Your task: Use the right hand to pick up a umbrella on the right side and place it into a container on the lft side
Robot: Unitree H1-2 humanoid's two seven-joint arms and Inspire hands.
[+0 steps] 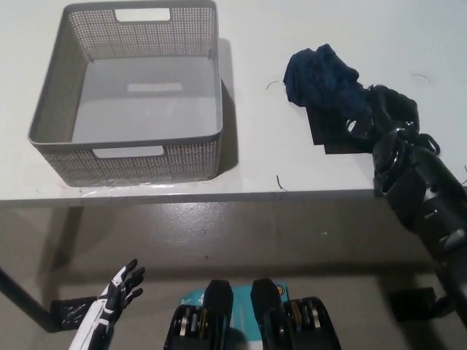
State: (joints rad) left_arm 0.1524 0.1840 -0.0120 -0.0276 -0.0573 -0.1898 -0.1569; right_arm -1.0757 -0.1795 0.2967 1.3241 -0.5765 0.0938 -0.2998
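Observation:
A dark blue folded umbrella [319,75] lies on the right of the white table [255,109]. Its crumpled fabric end points left and its right end goes under my hand. My black right hand [385,115] sits on that right end with its fingers curled around it, shut on the umbrella. The grey perforated basket [125,138] stands on the left of the table with nothing in it. My white left hand [119,286] hangs low at the lower left, below the table's level, open with its fingers spread.
The table's front edge [219,195] runs across the middle of the view, with grey floor below it. A dark table leg [18,300] slants at the lower left. A small dark thread [279,182] lies near the front edge.

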